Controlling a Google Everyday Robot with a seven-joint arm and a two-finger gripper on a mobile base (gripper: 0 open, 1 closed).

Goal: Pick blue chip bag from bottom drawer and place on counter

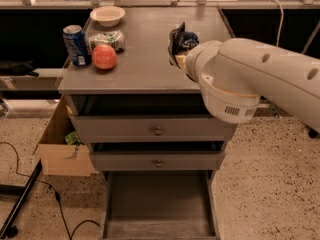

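The blue chip bag point(184, 40) is upright over the right part of the counter point(145, 64), held a hand's width above its surface. My gripper point(177, 51) is shut on the bag, and my big white arm point(250, 69) reaches in from the right and hides most of it. The bottom drawer point(157, 204) is pulled open below, with a bare grey floor.
On the counter's left stand a blue soda can point(76, 45), a red apple point(104, 57), a green-and-white packet point(107, 38) and a white bowl point(107, 15). Two upper drawers with knobs point(157, 131) are slightly open. A cardboard box point(62, 144) and cables lie on the floor at left.
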